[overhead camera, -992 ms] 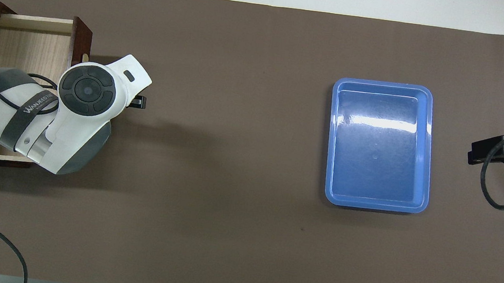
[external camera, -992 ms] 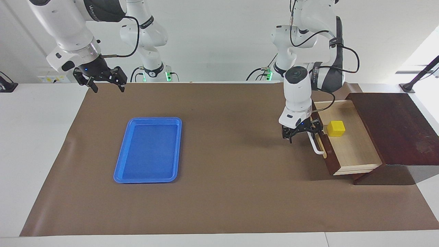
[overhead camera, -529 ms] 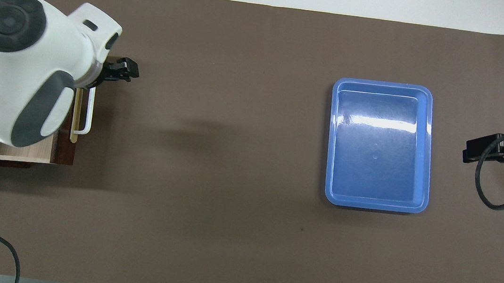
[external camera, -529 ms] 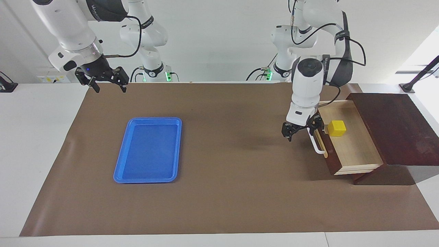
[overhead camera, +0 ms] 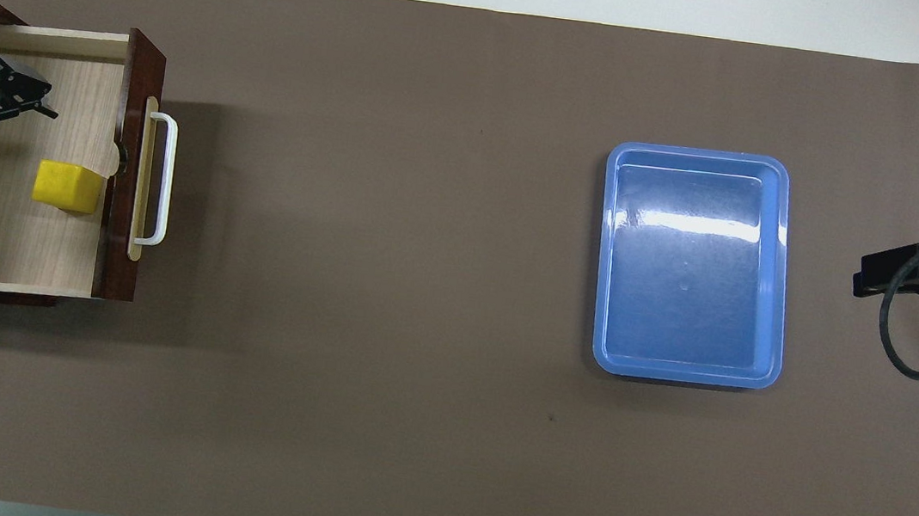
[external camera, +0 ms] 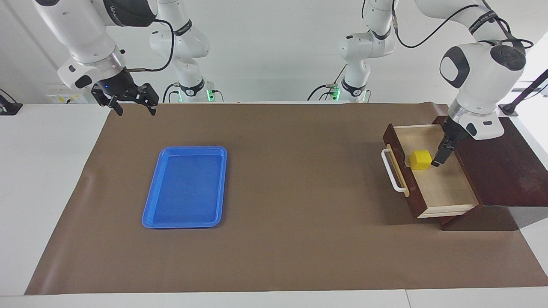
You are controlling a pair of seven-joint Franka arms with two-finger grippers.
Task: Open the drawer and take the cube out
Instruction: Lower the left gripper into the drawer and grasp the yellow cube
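The drawer (external camera: pixel 441 188) stands pulled out of the dark wooden box (external camera: pixel 492 158) at the left arm's end of the table, with its white bar handle (external camera: pixel 391 171) facing the table's middle. The yellow cube (external camera: pixel 420 160) lies inside on the pale wood, close to the drawer front. It also shows in the overhead view (overhead camera: pixel 68 187), as do the drawer (overhead camera: pixel 19 251) and handle (overhead camera: pixel 162 176). My left gripper (external camera: pixel 440 156) hangs open and empty over the drawer's inside, just beside the cube on the box's side; it also shows in the overhead view (overhead camera: pixel 14 141). My right gripper (external camera: pixel 133 105) waits open above the mat's edge beyond the tray.
A flat blue tray (external camera: pixel 185 148) lies on the brown mat toward the right arm's end; it also shows in the overhead view (overhead camera: pixel 701 153). The right gripper (overhead camera: pixel 898 278) shows at the overhead view's edge beside it.
My left gripper has left the drawer handle, risen and swung over the drawer front into the open drawer, beside the cube. The right arm has barely moved.
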